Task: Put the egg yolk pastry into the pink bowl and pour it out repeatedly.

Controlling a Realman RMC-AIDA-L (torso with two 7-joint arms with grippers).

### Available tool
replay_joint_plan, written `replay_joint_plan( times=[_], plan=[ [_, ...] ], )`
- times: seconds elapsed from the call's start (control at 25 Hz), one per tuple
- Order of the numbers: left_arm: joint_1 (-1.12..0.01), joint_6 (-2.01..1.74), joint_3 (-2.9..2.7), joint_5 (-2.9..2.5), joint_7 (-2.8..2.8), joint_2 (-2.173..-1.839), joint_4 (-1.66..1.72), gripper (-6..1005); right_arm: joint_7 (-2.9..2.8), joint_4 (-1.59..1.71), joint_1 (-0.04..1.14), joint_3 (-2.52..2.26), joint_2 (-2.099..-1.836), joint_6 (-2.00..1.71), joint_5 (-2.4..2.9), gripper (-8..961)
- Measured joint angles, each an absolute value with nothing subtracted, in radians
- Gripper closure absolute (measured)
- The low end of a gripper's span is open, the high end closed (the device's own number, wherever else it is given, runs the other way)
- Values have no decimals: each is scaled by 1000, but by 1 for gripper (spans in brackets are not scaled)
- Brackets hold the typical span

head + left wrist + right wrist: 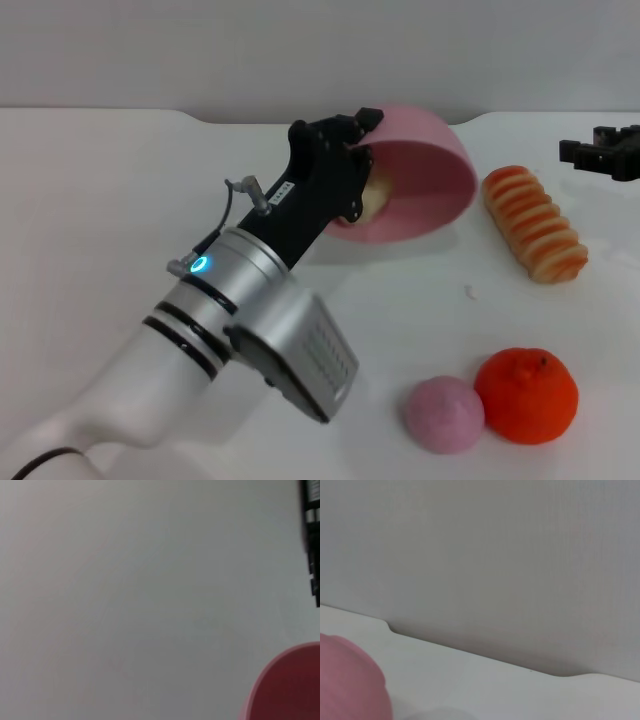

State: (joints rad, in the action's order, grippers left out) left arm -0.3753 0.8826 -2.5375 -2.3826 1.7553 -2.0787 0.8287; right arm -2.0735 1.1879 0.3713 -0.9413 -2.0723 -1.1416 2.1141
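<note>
1. You are looking at the egg yolk pastry sitting inside the pink bowl, a pale tan bun only partly showing behind the black fingers.
2. The pink bowl is tipping up on its side at the back middle of the desk, its opening facing toward the robot and to the right, and its lower edge held above the desk.
3. Your left gripper is gripping the bowl's near rim, with the fingers closing over the rim's top edge, so they are holding the bowl.
4. Your left arm is reaching diagonally up from the lower left of the head view, silver forearm low and near the camera, black wrist section stretching out toward the bowl, a blue ring light glowing on the forearm.
5. In the left wrist view you are seeing only a curved piece of the pink bowl against the pale desk.
6. Your right gripper is lying parked at the far right edge of the desk, well apart from the bowl; you cannot tell how its fingers are standing.
7. The ridged bread roll is lying just right of the bowl.
8. The pink ball and the orange are sitting touching each other at the front right.
</note>
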Motion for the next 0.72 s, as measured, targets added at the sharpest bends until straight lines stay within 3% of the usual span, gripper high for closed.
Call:
replay_joint_plan(
  times=[0.36, 0.72],
  plan=[
    [-383, 926, -2558, -2386, 1601, -2078, 796, 995, -2073, 1174, 386, -953, -2074, -1141, 2112, 381],
    [-379, 866, -2471, -2152, 1793, -2073, 890, 997, -2072, 1170, 405, -1003, -2074, -1141, 2109, 381]
  ],
)
